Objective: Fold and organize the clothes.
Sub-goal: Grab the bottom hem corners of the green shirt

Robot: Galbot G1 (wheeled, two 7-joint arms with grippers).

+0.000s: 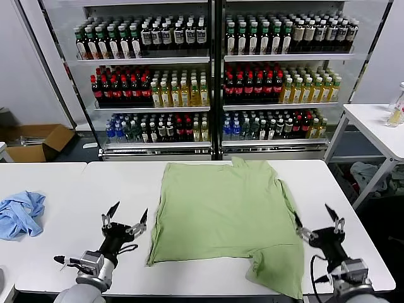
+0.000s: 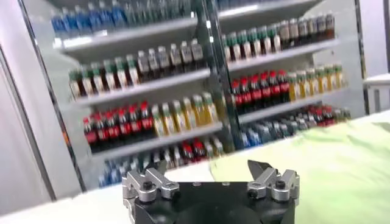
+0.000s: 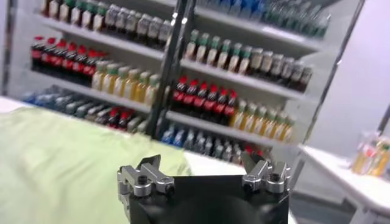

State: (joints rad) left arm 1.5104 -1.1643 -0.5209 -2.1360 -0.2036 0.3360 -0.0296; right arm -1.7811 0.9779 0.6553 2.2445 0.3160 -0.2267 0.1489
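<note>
Head view shows no readable writing; green polo shirt (image 1: pixel 224 214) lies flat between both grippers, jaws apart.

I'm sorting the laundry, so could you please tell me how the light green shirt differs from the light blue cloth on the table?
The light green shirt is much larger than the light blue cloth. The shirt lies spread flat between the two hands; the cloth sits crumpled at the robot's far left. Both are fabric, resting on white tables.

i can't read the bottle labels (image 1: pixel 189 95), too small. my polo shirt (image 1: pixel 221 214) lies print-hidden, probably face down, its hem overhanging the tabletop (image 1: pixel 57 252) edge. both wrist views blur it.
</note>
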